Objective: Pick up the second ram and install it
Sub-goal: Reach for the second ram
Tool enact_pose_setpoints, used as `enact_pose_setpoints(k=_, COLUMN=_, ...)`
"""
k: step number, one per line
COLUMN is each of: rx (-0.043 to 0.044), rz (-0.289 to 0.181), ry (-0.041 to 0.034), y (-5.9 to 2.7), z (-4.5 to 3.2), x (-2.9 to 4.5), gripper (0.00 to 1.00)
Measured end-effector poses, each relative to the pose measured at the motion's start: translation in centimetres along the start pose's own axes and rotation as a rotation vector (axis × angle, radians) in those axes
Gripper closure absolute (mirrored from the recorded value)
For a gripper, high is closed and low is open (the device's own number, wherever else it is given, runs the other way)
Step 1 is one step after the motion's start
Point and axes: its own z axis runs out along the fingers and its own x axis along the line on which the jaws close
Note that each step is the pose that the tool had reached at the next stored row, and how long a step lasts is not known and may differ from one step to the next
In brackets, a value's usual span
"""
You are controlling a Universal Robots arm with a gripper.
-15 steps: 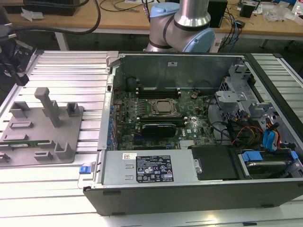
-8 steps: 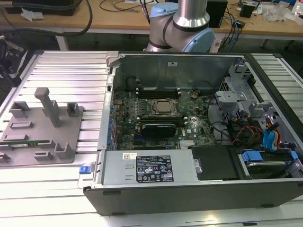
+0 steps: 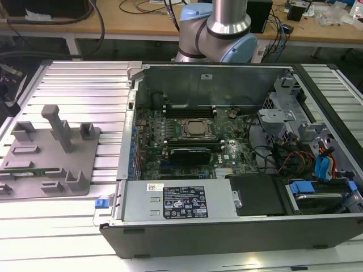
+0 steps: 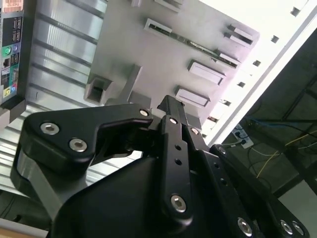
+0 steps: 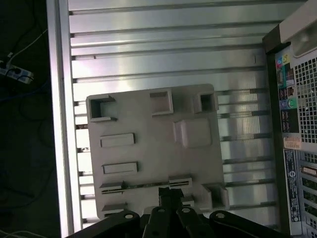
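The second ram [image 3: 34,169] is a thin green stick lying on edge in a slot near the front of the grey moulded tray [image 3: 51,170], at the exterior view's left. In both wrist views it appears as a narrow strip [image 5: 143,185] [image 4: 198,45] across the tray. My gripper [image 5: 169,192] [image 4: 172,103] hangs well above the tray, over the ram's slot and apart from it. Its black fingers are shut together with nothing seen between them.
The open computer case [image 3: 227,226] lies to the right of the tray on a ribbed aluminium table [image 3: 85,85]. Inside it are the motherboard, the processor [image 3: 197,129] and black memory slots [image 3: 190,107]. An upright post [image 3: 59,127] rises from the tray.
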Motion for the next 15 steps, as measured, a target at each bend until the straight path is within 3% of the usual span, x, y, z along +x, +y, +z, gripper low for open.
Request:
enact_pose_setpoints(k=3, rx=-0.0002, rz=0.000, ry=-0.0001, y=-0.37, z=0.84, x=0.22, gripper=0.92)
enact_pose_setpoints(k=15, rx=-0.0001, rz=0.000, ry=-0.0002, y=-1.07, z=2.92, x=0.75, gripper=0.92)
